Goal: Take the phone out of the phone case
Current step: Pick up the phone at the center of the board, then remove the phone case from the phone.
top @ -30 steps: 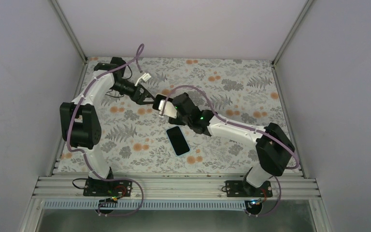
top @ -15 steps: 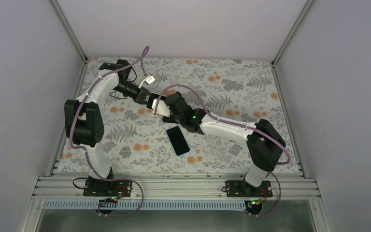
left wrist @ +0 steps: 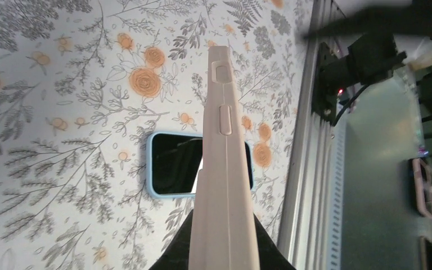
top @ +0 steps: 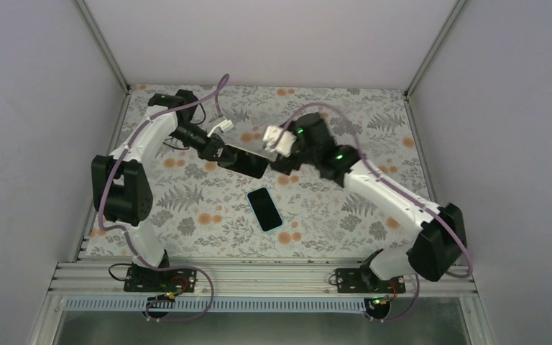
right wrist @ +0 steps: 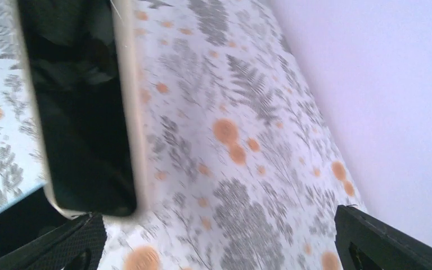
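Looking down, the left gripper (top: 221, 154) is clenched on the cased phone (top: 248, 164) above the floral mat (top: 345, 122), the right gripper (top: 279, 144) released at its 2 o'clock, a blue-cased phone (top: 264, 208) lying at 5 o'clock. Left wrist: cream case (left wrist: 223, 169) edge-on between the fingers. Right wrist: its black screen at 10 o'clock.
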